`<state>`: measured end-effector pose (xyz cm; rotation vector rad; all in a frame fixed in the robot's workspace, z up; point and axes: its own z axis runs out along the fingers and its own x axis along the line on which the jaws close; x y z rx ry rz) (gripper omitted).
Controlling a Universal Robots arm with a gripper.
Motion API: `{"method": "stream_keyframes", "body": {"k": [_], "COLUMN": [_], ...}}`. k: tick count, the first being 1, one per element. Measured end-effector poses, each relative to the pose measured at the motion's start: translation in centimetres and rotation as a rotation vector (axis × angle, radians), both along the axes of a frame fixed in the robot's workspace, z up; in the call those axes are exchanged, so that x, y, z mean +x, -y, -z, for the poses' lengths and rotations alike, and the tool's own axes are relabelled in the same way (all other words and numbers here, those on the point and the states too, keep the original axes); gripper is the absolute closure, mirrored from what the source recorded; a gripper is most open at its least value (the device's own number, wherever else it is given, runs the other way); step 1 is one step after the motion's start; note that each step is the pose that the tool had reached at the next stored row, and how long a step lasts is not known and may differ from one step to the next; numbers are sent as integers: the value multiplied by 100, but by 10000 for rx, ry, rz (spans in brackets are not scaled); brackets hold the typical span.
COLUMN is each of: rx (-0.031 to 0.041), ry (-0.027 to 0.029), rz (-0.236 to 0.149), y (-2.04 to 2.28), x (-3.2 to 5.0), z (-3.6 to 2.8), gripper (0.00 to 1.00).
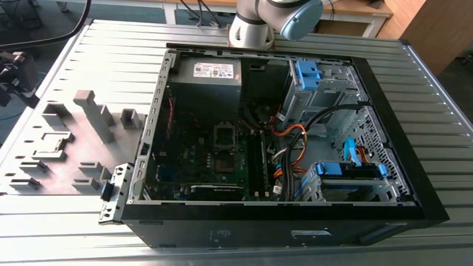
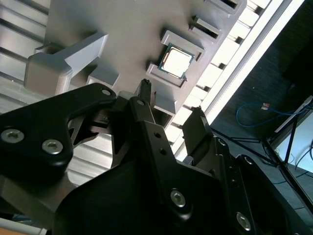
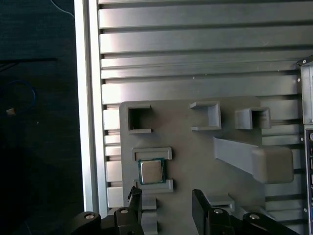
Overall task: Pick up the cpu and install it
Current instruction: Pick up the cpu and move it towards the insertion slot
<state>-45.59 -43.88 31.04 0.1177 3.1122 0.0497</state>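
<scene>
Both fingers of my tool [image 3: 167, 198] stand about half open, and nothing is between them. I hold nothing. In both wrist views I see the black fingers [image 2: 146, 95] point at a grey plate [image 3: 195, 161] that lies flat on the bench [image 3: 195, 49].

The cpu [image 3: 150, 171] sits on that grey plate. It is a small square with a shiny silver top and a thin green edge. It rests in a little pocket, with a low grey wall on two sides of it. My tool [image 2: 171, 105] is near the cpu [image 2: 175, 61] but does not touch it. Both finger tips are well above the plate.

The plate has more little pockets with low walls. It also has a tall grey block [image 3: 254, 159] with a slanted side, well apart from the cpu.

In the exterior view the grey plate [image 1: 74, 144] lies on the silver bench [image 1: 443, 194], which has long grooves. A big black PC case [image 1: 296, 221] lies on its side just beside the plate, toward the exterior view's right. The case is open on top. Inside I see a green board [image 1: 214, 160], orange wires [image 1: 292, 133] and some blue parts. My arm [image 1: 251, 27] comes up from behind the case.
</scene>
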Motion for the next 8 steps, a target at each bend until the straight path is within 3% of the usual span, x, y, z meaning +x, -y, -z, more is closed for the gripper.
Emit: {"method": "stream_keyframes", "body": {"k": [8], "rx": [-1], "ry": [-2], "rz": [0], "y": [0], "x": [1], "z": [145], "gripper": [47]}}
